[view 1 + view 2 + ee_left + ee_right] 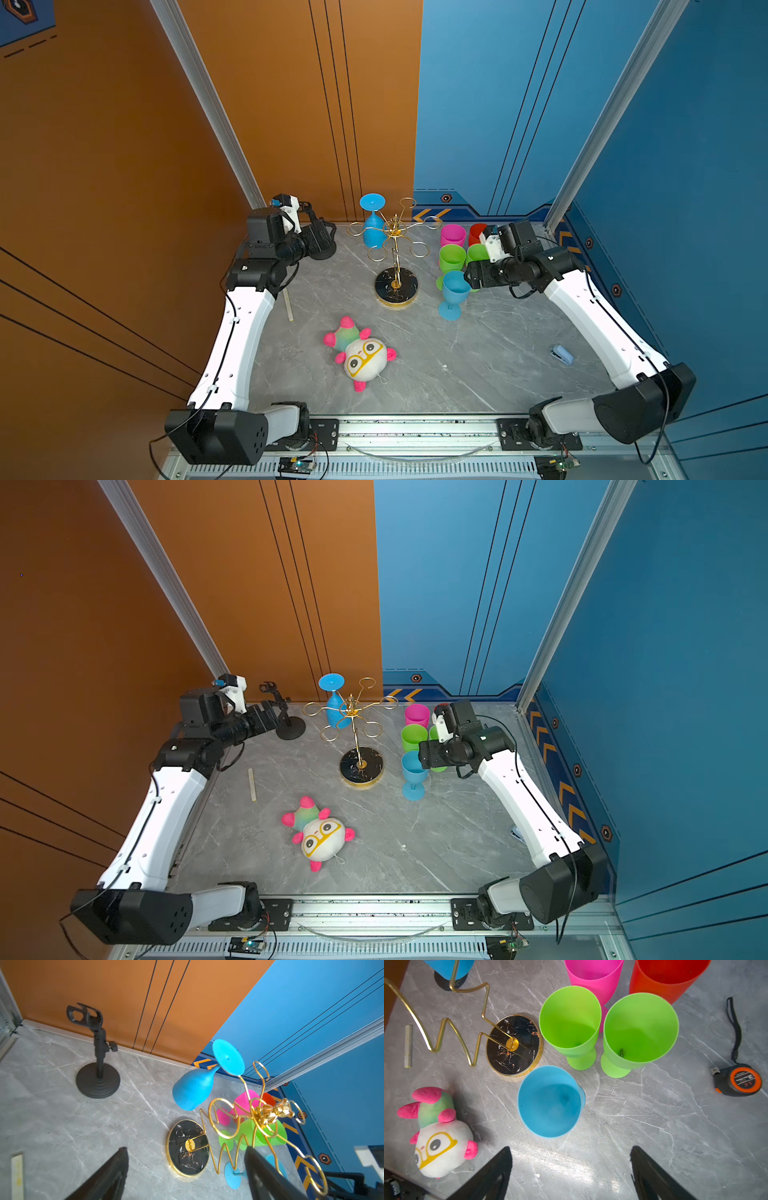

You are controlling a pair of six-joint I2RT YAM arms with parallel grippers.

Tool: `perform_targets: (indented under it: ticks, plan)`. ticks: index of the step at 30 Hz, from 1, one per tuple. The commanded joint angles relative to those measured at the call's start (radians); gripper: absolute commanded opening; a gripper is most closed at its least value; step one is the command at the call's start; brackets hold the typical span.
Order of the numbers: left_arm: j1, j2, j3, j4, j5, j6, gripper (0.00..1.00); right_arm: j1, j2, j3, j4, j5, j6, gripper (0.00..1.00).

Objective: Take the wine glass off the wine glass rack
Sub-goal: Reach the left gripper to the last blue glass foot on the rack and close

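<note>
Blue wine glass [372,232] hangs on rack [386,287]; tape measure [739,1080] shows "3".

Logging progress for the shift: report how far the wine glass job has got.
Looks done: pink glass, red glass, two green glasses and a standing blue glass are on the table beside the wine glass rack. In hand: nothing; left hand and right hand are open, empty. Left: the hanging blue glass, upside down on a rack loop.
</note>
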Motion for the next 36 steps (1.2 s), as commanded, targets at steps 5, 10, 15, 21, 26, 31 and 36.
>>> perform_targets:
  ticks: [5,10,15,21,26,31,36]
  plan:
    - [0.014,0.228,0.23,0.049,0.228,-0.065,0.71,-0.002,-0.095,-0.051,0.083,-0.198,0.004,0.88]
    - [0.007,0.37,0.355,0.049,0.29,-0.11,0.64,-0.002,-0.142,-0.085,0.108,-0.226,0.008,0.89]
    - [-0.013,0.492,0.458,0.049,0.364,-0.151,0.56,-0.003,-0.17,-0.107,0.119,-0.248,0.02,0.88]
    - [-0.029,0.575,0.518,0.047,0.374,-0.178,0.52,-0.002,-0.198,-0.123,0.122,-0.259,0.025,0.89]
    - [-0.043,0.628,0.566,0.028,0.366,-0.18,0.48,-0.004,-0.2,-0.133,0.129,-0.264,0.027,0.89]
    - [-0.059,0.659,0.599,0.016,0.372,-0.178,0.44,-0.004,-0.195,-0.142,0.136,-0.271,0.032,0.89]
    - [-0.061,0.675,0.606,0.003,0.373,-0.179,0.42,-0.003,-0.205,-0.149,0.147,-0.282,0.037,0.89]
